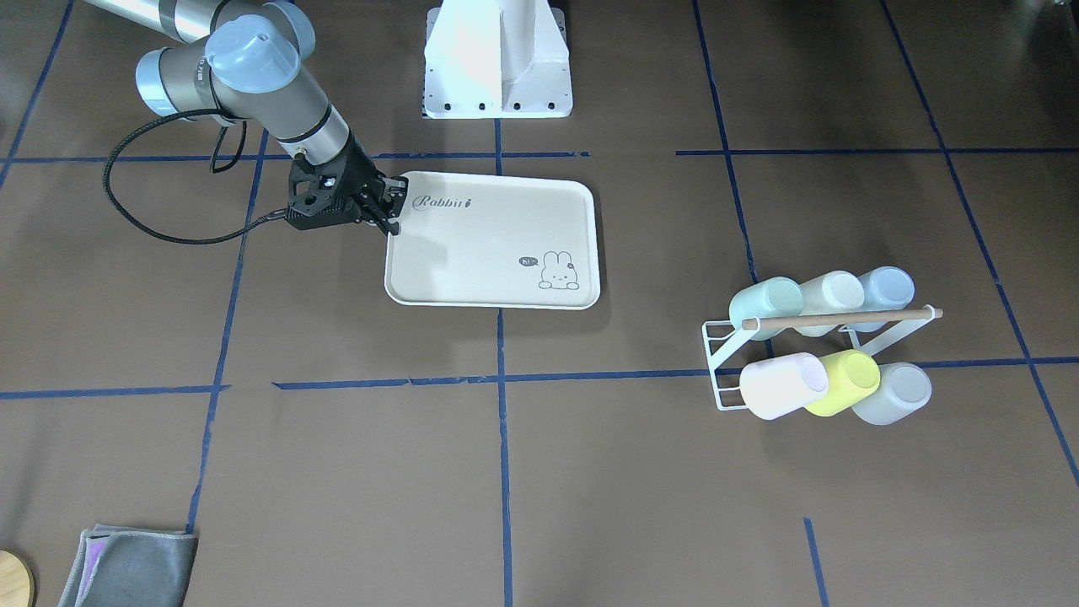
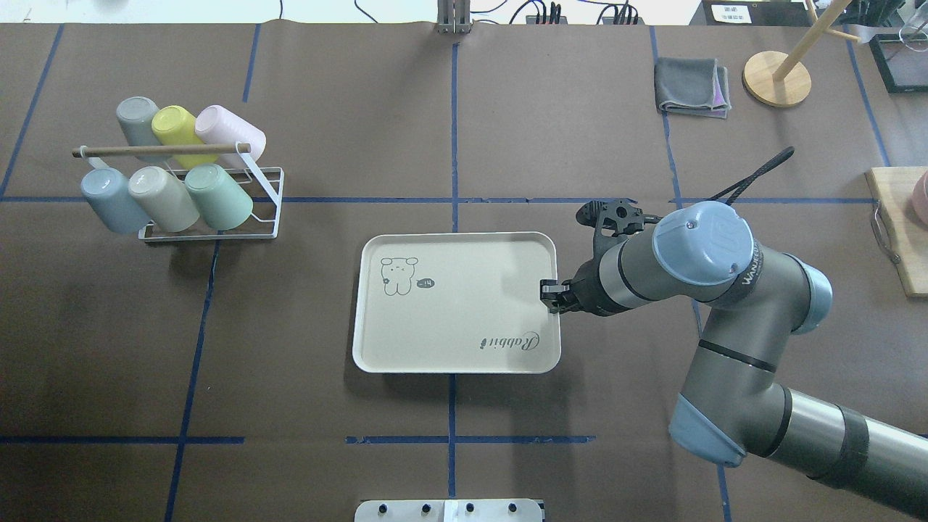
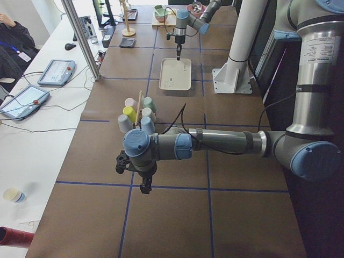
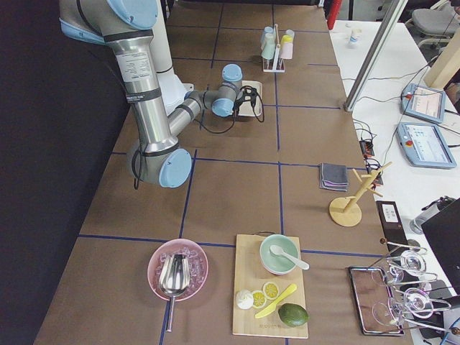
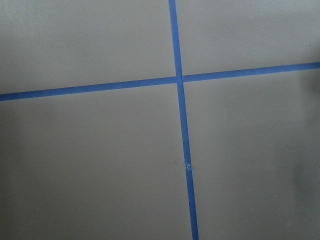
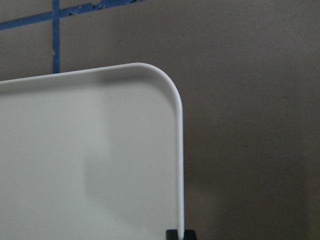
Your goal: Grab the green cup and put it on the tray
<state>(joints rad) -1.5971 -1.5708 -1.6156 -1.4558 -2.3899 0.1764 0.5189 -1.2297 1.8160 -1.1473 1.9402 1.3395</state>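
The green cup (image 2: 217, 197) lies on its side in the lower row of a white wire rack (image 2: 270, 204) at the table's far left, next to a beige cup and a light blue cup; it also shows in the front view (image 1: 765, 302). The tray (image 2: 457, 341) is held up over mid-table, with nothing on it. My right gripper (image 2: 549, 293) is at the tray's right edge; in the right wrist view its dark fingertips (image 6: 171, 234) sit close on either side of the rim (image 6: 180, 165). My left gripper (image 3: 142, 188) hangs over bare table far from the rack; I cannot tell whether it is open.
The rack also holds a yellow-green cup (image 2: 176, 127), a pink cup (image 2: 228, 130) and a grey cup. A folded grey cloth (image 2: 692, 85), a wooden stand (image 2: 777, 78) and a wooden board (image 2: 899, 232) are at the far right. The robot's base (image 1: 497, 59) stands behind the tray.
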